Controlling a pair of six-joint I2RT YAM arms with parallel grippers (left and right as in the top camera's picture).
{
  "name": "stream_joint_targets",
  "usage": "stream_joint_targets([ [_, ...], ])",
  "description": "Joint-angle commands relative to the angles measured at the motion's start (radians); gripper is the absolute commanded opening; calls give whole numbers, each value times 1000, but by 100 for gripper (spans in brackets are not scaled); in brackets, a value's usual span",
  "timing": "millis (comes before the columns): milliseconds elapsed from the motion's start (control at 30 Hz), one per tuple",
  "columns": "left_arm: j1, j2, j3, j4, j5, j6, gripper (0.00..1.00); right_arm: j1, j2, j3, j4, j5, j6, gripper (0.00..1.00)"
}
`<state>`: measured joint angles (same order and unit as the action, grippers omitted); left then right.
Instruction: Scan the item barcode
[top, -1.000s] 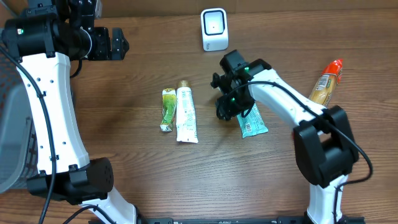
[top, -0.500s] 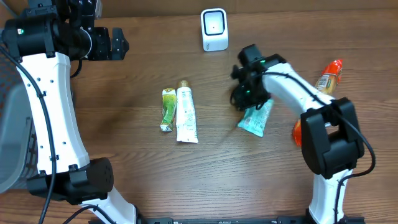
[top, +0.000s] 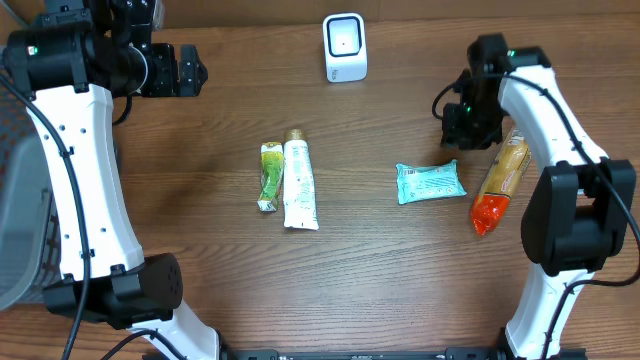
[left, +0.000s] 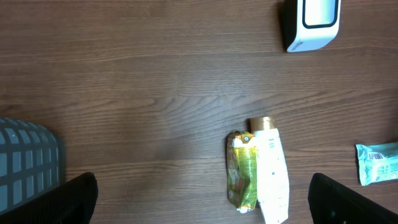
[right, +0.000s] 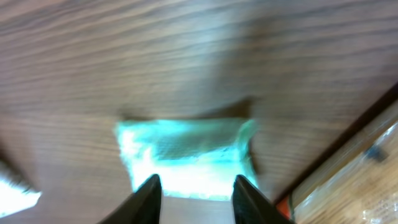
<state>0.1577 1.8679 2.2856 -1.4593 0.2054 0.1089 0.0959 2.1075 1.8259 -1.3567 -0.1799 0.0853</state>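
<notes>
Overhead cam: I see the teal packet (top: 430, 183) lying flat on the table (top: 350, 290), between the white tube (top: 299, 183) and the tan bottle (top: 498, 180) w/ a red cap. It's just beside the bottle; I can't tell if they touch. The white scanner (top: 345, 47) stands at the far edge, well apart from the packet. A green-yellow pouch (top: 270, 176) lies right against the tube, on the side away from the packet. My right gripper (top: 465, 122) hangs past the packet, near the far end of the bottle, not touching the packet. Right wrist cam is blurry, but its two dark fingers (right: 149, 193) stand partway apart w/ nothing between them, and the packet shows on the wood below the gap. So the right tool is part open & has hold of nothing. My left gripper (top: 188, 70) is way over by the far left corner. Left wrist cam shows its fingertips (left: 74, 199) at the two bottom corners, spread very wide, empty. That cam also sees a grey basket (left: 28, 155) low on the left, and a small white patch w/ dark lines on the end of the packet.
</notes>
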Motion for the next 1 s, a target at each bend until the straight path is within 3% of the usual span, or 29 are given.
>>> stream_joint_targets([
  [0,-1,-9,6,0,1,19,99,48,-31,39,-91,-92,-70,42],
  [167,-1,-9,6,0,1,19,100,132,-30,-55,-179,-91,-161,46],
  [467,-1,-9,6,0,1,19,99,253,-30,-288,-48,-44,-195,53],
  [767,-1,-9,6,0,1,19,100,257,-30,-350,293,-18,-195,53],
  [967,-1,-9,6,0,1,19,99,257,-30,-345,559,45,-32,58],
])
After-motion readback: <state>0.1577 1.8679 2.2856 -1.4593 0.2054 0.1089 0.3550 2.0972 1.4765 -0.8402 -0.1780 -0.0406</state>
